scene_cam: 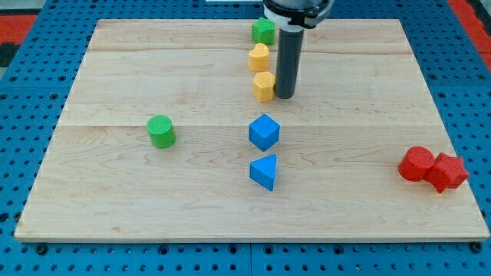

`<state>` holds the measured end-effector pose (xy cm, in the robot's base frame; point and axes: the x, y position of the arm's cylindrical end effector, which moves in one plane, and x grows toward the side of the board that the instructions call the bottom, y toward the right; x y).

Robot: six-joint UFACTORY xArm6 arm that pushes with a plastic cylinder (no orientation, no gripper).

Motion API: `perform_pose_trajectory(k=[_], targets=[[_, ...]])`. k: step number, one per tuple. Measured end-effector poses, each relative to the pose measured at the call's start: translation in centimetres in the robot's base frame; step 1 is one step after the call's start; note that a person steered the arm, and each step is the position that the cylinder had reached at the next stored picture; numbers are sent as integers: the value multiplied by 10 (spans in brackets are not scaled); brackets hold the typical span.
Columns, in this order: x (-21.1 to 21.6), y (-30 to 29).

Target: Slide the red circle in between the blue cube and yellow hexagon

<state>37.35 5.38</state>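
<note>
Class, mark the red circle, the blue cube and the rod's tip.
red circle [415, 163], camera view, its top face.
blue cube [264, 132], camera view, its middle.
my tip [285, 96], camera view, the rod's very end.

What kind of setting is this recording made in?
Likely a robotics lab bench: a wooden board lies on a blue perforated table, small blocks like the blue cube are scattered about, and my tip sits beside a yellow hexagon.

A pale wooden worktop [153, 69] carries eight small blocks. Near the view's top centre sit a green cube [263, 31], a yellow block [259, 57] and a yellow hexagon [264, 87] in a column. A green cylinder [161, 131] lies left. A blue cube [264, 132] and blue triangle [264, 171] sit centrally. A red circle [416, 163] touches a red block [449, 171] at the right edge.
</note>
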Motion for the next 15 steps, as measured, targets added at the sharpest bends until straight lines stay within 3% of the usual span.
perform_pose_trajectory(k=[2, 3, 5, 6, 7, 8, 9, 10, 12, 14, 15], targets=[[-10, -13], [29, 62], [116, 273], [178, 282], [163, 216], [121, 126], [100, 79], [126, 76], [131, 63], [121, 42], [93, 33]])
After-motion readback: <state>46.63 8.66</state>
